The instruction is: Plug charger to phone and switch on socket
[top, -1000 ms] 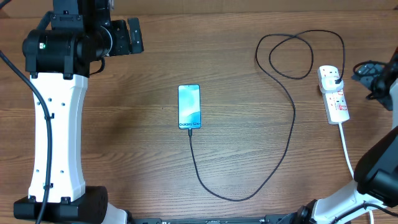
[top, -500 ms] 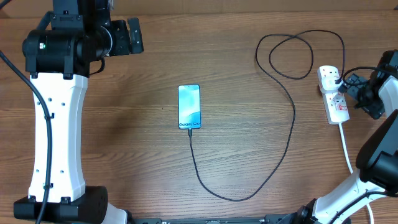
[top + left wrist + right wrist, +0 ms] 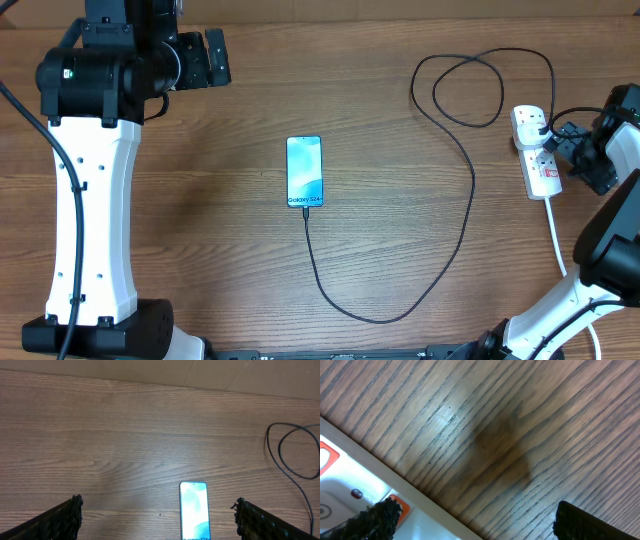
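The phone (image 3: 305,171) lies screen up at the table's middle and shows in the left wrist view (image 3: 194,510). The black charger cable (image 3: 452,245) runs from the phone's bottom edge in a wide loop to a white plug (image 3: 541,126) seated in the white socket strip (image 3: 537,153) at the right. My right gripper (image 3: 570,140) is open and low at the strip's right edge; one finger lies over the strip by a red switch (image 3: 400,505). My left gripper (image 3: 200,57) is open and empty at the far left, high above the table.
The strip's thick white cord (image 3: 558,240) runs toward the front right. The cable's coiled loops (image 3: 470,90) lie at the back right. The left arm's white base (image 3: 85,220) stands along the left side.
My right gripper has moved left from the table's right edge to the socket strip, mostly between the first two frames. The left arm, phone and cable have not moved.
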`<state>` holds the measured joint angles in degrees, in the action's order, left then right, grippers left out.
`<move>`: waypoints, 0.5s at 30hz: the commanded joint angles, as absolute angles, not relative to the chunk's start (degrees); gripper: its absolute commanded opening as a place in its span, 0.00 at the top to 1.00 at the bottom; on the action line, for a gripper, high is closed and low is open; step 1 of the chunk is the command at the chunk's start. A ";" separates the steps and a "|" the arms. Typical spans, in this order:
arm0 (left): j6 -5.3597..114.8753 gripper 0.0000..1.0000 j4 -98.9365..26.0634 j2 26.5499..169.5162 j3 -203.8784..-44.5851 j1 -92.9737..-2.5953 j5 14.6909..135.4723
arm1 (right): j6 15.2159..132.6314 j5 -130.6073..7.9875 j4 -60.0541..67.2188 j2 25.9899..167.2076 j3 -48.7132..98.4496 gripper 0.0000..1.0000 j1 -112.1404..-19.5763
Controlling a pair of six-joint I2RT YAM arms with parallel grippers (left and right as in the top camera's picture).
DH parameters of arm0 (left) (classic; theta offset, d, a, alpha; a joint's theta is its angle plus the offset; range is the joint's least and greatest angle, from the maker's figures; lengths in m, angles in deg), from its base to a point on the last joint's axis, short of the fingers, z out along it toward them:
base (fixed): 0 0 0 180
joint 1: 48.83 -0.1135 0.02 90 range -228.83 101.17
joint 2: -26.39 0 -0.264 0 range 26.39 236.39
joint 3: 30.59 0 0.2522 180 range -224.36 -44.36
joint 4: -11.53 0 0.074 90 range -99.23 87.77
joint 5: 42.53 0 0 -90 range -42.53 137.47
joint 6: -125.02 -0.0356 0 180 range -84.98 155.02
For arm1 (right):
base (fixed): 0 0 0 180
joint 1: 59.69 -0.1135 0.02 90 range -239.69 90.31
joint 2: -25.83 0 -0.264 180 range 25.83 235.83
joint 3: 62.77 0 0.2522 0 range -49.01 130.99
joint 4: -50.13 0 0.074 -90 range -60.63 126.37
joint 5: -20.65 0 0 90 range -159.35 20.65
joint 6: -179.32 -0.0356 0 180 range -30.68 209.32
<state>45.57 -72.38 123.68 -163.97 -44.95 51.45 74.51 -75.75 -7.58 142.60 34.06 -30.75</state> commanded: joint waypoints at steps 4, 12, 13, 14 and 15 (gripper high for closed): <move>45.33 0.00 -72.31 123.62 -164.10 -44.78 50.89 | 74.38 -73.63 -7.14 144.52 34.19 0.00 -30.68; 45.33 0.00 -72.31 123.62 -164.10 -44.78 50.89 | 74.86 -70.54 -7.66 144.52 34.19 0.00 -30.70; 45.33 0.00 -72.31 123.62 -164.10 -44.78 50.89 | 75.15 -70.52 -7.77 144.52 34.19 0.00 -30.68; 45.33 0.00 -72.31 123.62 -164.10 -44.78 50.89 | 75.72 -70.48 -7.95 144.52 34.19 0.00 -30.70; 45.33 0.00 -72.31 123.62 -164.10 -44.78 50.89 | 75.87 -70.48 -8.10 144.52 34.19 0.00 -30.70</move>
<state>45.57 -72.38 123.68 -163.97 -44.95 51.48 74.36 -72.71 -7.05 142.79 34.06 -30.37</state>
